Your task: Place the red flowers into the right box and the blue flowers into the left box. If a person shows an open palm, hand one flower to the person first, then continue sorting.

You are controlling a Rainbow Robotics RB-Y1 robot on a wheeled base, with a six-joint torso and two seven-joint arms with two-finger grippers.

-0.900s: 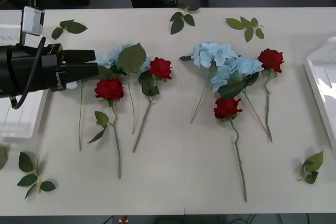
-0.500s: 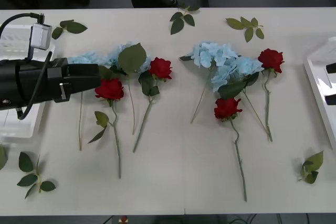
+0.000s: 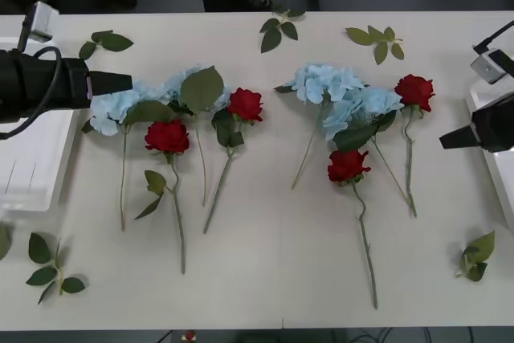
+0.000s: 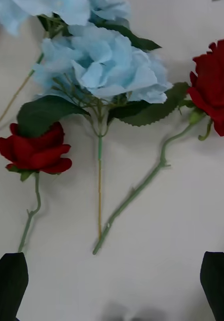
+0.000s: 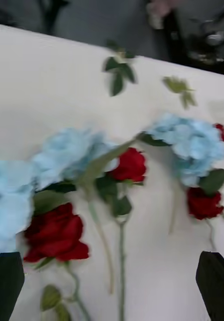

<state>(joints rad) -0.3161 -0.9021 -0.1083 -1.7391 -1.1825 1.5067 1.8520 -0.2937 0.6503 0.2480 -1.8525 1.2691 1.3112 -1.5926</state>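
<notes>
All the flowers lie flat on the table (image 3: 265,271), so sorting is not yet begun. The red flowers (image 3: 167,136) and the blue flowers (image 3: 324,82) are mixed in two groups, one toward the left edge and one toward the right edge.

The left gripper (image 3: 112,83) is over the left group, its tip just beside a blue cluster; its fingers (image 5: 6,283) are spread apart and hold nothing. The left box (image 3: 28,170) is at the left edge, under this arm.

The right gripper (image 3: 454,140) is near the right edge, in front of the right box (image 3: 490,130), fingers (image 4: 218,278) also apart and empty. It faces a rose stem, probably to take a red flower because its box is near.
</notes>
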